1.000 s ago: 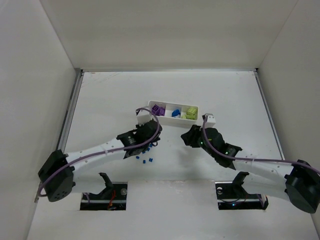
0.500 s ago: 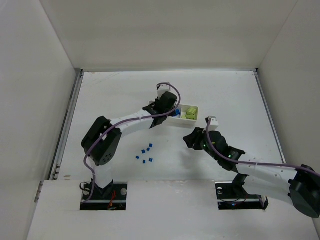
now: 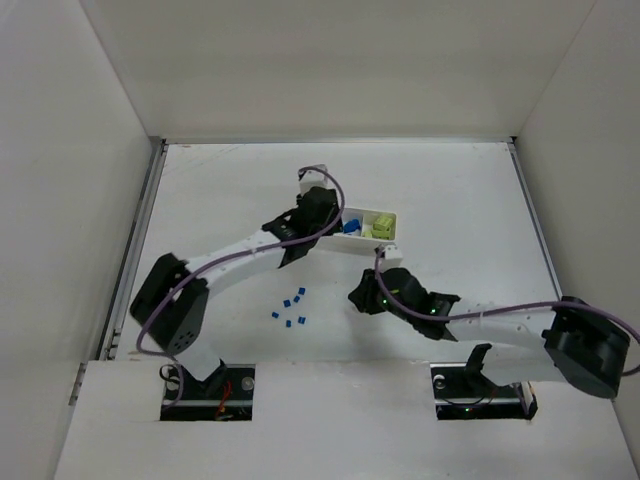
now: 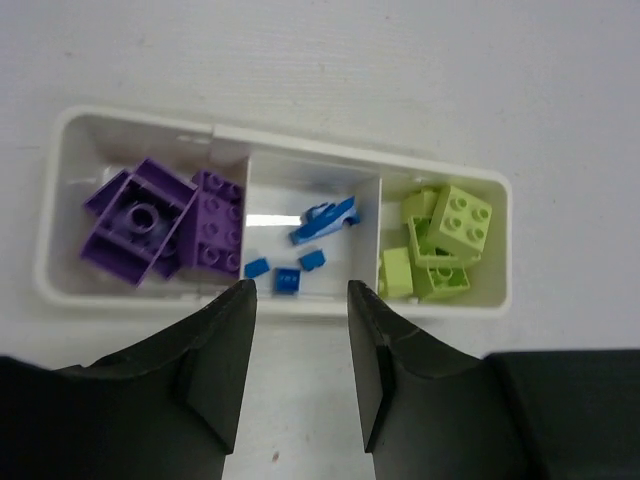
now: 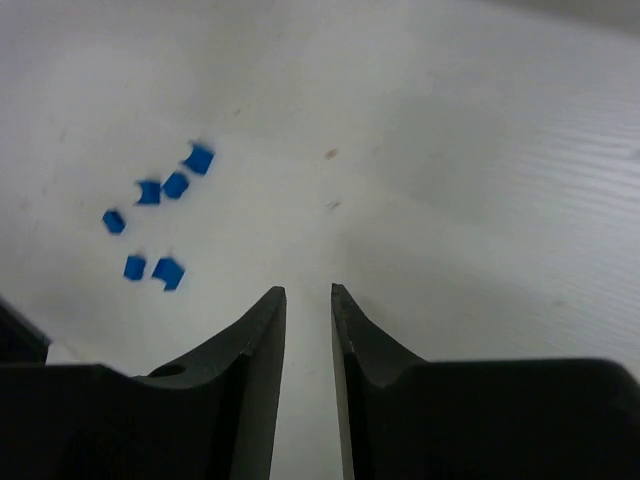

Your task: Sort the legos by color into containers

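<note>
Looking across the white tabletop (image 3: 455,185), you've got the long white tray (image 4: 300,141) lying near the middle, its three compartments side by side so each colour gets a bay of its own.

Your left claw (image 4: 298,300) hangs right above the tray's near wall, lined up with the middle compartment. Its jaws stand well apart with nothing between them: empty and touching nothing. That reads like a drop-off pose.

Your right claw (image 5: 308,295) sits low over bare tabletop, jaws drawn to a narrow slit, nothing held. It points toward the loose pile, which is probably why it's angled that way: next pick-up, I'd judge.

Now the bricks. Purple ones (image 4: 165,215) fill the left compartment. Yellow-green ones (image 4: 445,235) are stacked in the right. A few blue ones (image 4: 322,220) lie in the middle bay.

The stragglers: a small cluster of tiny blue bricks (image 5: 155,215) is scattered on the tabletop, well apart from the tray. Sorting's mostly done; those are what's left for you.
</note>
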Controlling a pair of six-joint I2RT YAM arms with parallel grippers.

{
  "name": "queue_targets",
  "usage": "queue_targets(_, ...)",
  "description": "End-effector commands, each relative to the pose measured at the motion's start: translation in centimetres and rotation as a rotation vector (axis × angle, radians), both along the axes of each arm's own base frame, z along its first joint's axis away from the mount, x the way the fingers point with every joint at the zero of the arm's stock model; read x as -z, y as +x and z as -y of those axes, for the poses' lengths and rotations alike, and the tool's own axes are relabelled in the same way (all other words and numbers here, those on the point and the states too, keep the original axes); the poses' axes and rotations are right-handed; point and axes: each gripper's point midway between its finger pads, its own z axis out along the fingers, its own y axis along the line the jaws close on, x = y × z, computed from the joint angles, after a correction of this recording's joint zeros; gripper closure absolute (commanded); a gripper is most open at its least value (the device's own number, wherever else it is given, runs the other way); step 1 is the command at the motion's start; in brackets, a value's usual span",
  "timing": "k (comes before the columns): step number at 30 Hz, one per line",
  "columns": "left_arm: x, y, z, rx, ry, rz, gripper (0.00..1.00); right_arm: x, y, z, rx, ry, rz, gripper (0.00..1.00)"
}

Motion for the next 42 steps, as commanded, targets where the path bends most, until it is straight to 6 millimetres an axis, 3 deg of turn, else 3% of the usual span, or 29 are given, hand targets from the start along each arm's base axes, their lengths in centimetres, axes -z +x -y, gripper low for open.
queue_targets(1,-2.5,-2.3,-3.8,-0.053,-0.046,0.046,0.63,-2.5,-1.5,-5.4,-0.145,0.041,0.051,0.71)
queue_targets(8,0.5,-9.5,-12.4,-0.191,0.006,0.004,0.66,-0.4,-5.3,-11.8,-0.331,-0.067,0.056,0.6)
queue_targets(13,3.6,-13.1,-16.8,-0.27,0.025,-0.063,0.66,0.7,-4.9,-12.8,-0.298,-0.122,0.04,0.52)
queue_targets(16,5.2,-14.4,-18.2,-0.303,0.018,-0.103,0.65,1.4,-5.2,-13.0,-0.281,-0.15,0.012,0.46)
queue_targets(26,8.4,-16.9,-18.3,-0.292,0.025,-0.171,0.62,2.6,-4.3,-13.8,-0.183,-0.202,-0.016,0.48)
queue_targets(31,8.4,-17.3,-17.9,-0.281,0.01,-0.167,0.61,3.0,-4.2,-14.5,-0.152,-0.2,-0.033,0.48)
queue_targets(39,8.4,-17.3,-17.5,-0.266,0.014,-0.144,0.61,4.4,-3.0,-13.2,-0.056,-0.3,-0.032,0.57)
queue_targets(42,8.2,-17.5,-17.4,-0.258,0.014,-0.146,0.61,4.7,-3.0,-13.2,-0.052,-0.323,-0.041,0.64)
